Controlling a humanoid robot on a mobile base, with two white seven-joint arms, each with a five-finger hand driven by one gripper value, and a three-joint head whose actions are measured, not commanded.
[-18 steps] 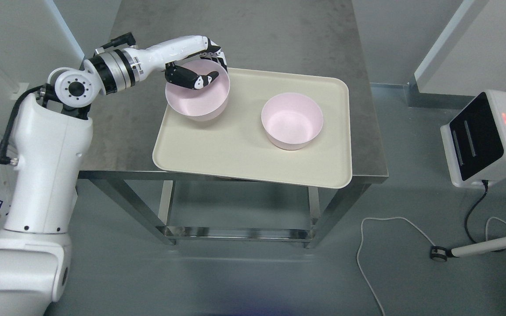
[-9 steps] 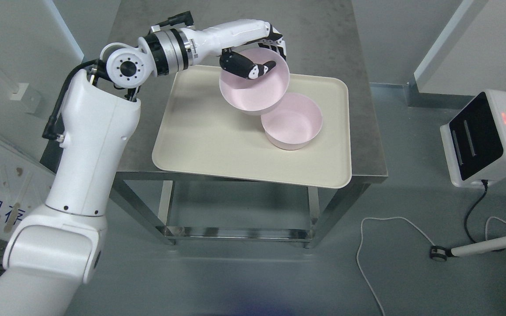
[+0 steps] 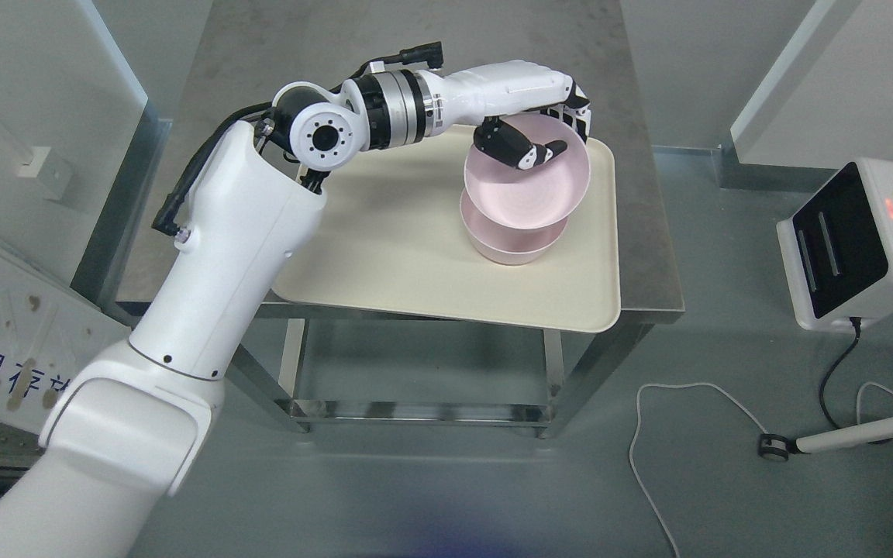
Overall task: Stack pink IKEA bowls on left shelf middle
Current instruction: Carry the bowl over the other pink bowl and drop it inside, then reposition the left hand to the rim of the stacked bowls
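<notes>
Floor cable (image 3: 652, 434): white, looping over the grey floor at 5 o'clock of the table, nearest the camera.
Wheeled stand leg (image 3: 849, 436): white tube with a small caster, low at the right edge.
White box unit (image 3: 857, 244): on the floor at 3 o'clock of the table, dark panel facing the table, small red light near its top.
Left arm (image 3: 206, 271): enters from lower left, white shell, elbow joint over the tray's left edge, forearm reaching toward 2 o'clock.
Table (image 3: 648, 263): steel top on a steel frame, lower shelf rails visible underneath.
Tray (image 3: 384, 256): cream, rectangular, rounded corners; its near right corner overhangs the table's front edge.
Lower pink bowl (image 3: 505, 246): upright on the right half of the tray, mostly covered from above.
Upper pink bowl (image 3: 528, 190): directly over the lower one, tilted with its mouth facing the camera, base held above the lower bowl, not yet in it.
Left hand (image 3: 543, 139): clamped on the upper bowl's far rim at about 12 o'clock; dark thumb (image 3: 520, 151) hooked inside the bowl, the other digits behind the outer wall.
Far table surface: bare mottled grey steel beyond the tray, toward 12 o'clock.
Wall panels (image 3: 28, 93): pale, flanking the table at 9 and 2 o'clock.
</notes>
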